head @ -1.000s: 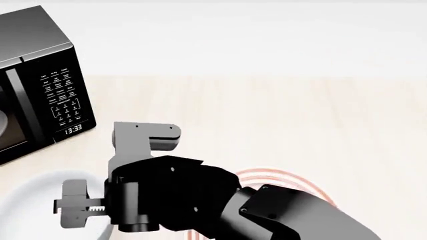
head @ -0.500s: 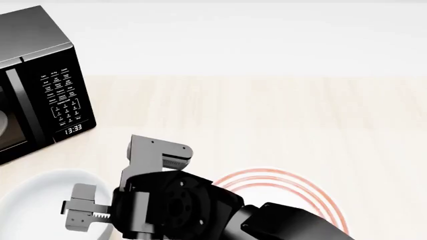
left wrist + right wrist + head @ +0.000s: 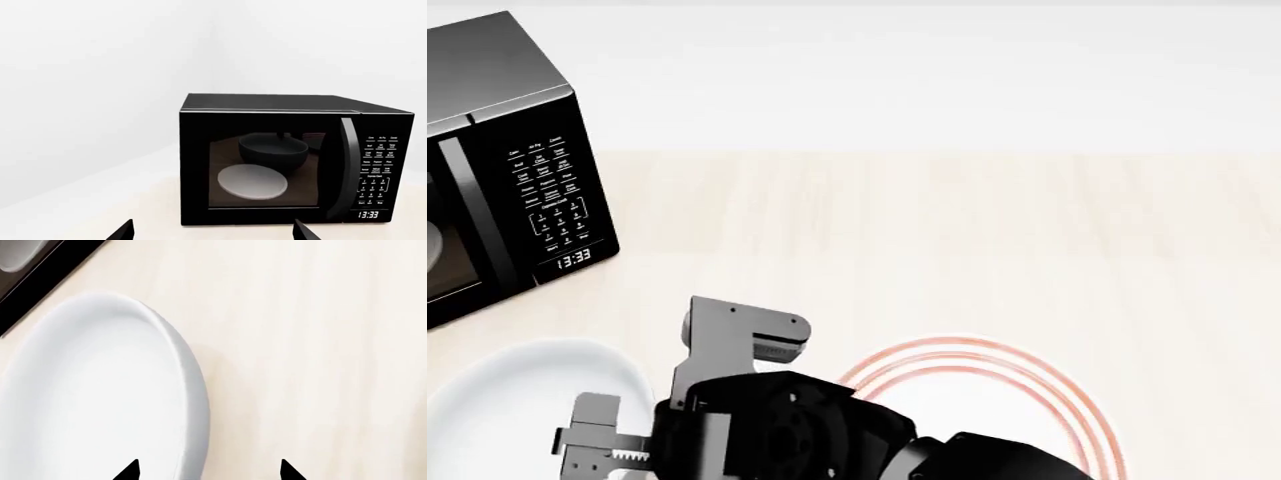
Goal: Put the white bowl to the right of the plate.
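The white bowl (image 3: pixel 501 405) sits on the table at the near left, in front of the microwave. The plate (image 3: pixel 994 385), with red-orange rings, lies to the bowl's right, its near part hidden by my right arm (image 3: pixel 781 425). My right gripper (image 3: pixel 209 471) is open and points down over the bowl's right rim (image 3: pixel 190 390). One fingertip is over the bowl's inside and the other over the table outside it. My left gripper (image 3: pixel 212 232) is open and empty, facing the microwave door, and is out of the head view.
A black microwave (image 3: pixel 507 170) stands at the far left, door shut, also in the left wrist view (image 3: pixel 287 160). A pale dish (image 3: pixel 252 181) and a dark bowl (image 3: pixel 273 150) show through its door. Pale wooden tabletop (image 3: pixel 1028 240) stretches to the right and back.
My right gripper has moved nearer and lower in the head view, over the bowl's right rim. More of the plate's rings show now. The bowl and plate have not moved.
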Controlling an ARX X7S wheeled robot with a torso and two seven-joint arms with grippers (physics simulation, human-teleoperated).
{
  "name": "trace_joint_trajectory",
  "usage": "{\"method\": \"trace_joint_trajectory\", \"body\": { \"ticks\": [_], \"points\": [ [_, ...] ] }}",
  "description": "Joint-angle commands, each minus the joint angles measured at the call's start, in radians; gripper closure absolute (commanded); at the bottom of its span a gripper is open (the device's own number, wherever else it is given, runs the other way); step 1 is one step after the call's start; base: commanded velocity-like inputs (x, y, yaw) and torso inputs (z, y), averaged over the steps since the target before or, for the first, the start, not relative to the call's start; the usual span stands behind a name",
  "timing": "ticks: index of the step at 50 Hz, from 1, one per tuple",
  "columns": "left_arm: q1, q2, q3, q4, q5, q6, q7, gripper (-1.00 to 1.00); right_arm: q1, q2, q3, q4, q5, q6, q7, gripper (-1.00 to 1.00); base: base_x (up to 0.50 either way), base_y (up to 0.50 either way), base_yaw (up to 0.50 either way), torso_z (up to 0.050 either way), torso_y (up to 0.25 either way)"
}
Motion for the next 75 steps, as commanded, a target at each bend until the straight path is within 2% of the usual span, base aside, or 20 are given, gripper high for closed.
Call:
{"method": "trace_joint_trajectory", "body": {
  "ticks": [1,5,24,41,42,55,67,75],
  "points": [
    [0.008,-0.004,-0.005,0.01,-0.011,0.001,-0.004,-1.0,-0.038,0.0,0.0,0.023,-0.036,0.003,-0.056,-1.0,0.0,0.0,0.0,0.0,0.0],
    [0.01,-0.006,-0.008,0.01,-0.015,0.002,-0.005,-1.0,-0.043,0.0,0.0,0.031,-0.045,0.014,-0.118,-1.0,0.0,0.0,0.0,0.0,0.0],
    [0.022,-0.011,-0.004,0.018,-0.022,0.013,-0.009,-1.0,-0.048,0.0,0.001,0.02,-0.048,-0.002,-0.191,-1.0,0.0,0.0,0.0,0.0,0.0],
    [0.036,-0.015,-0.008,0.024,-0.031,0.026,-0.013,-1.0,-0.069,0.0,-0.001,0.032,-0.059,-0.032,-0.159,-1.0,0.0,0.0,0.0,0.0,0.0],
    [0.037,-0.014,-0.009,0.024,-0.032,0.027,-0.014,-1.0,-0.071,0.0,-0.001,0.031,-0.059,-0.032,-0.109,1.0,0.0,0.0,0.0,0.0,0.0],
    [0.047,-0.016,-0.005,0.03,-0.034,0.037,-0.018,-1.0,-0.051,0.0,0.002,0.013,-0.071,-0.051,-0.092,1.0,0.0,0.0,0.0,0.0,0.001],
    [0.037,-0.022,0.009,0.021,-0.03,0.034,-0.025,-1.0,0.131,0.0,0.012,-0.153,0.097,-0.145,0.113,1.0,0.0,0.0,0.0,0.0,0.0],
    [0.033,-0.025,0.016,0.018,-0.028,0.031,-0.03,-1.0,0.208,0.0,0.012,-0.153,0.157,-0.161,0.13,1.0,0.0,0.0,0.0,0.0,0.001]
  ]
}}
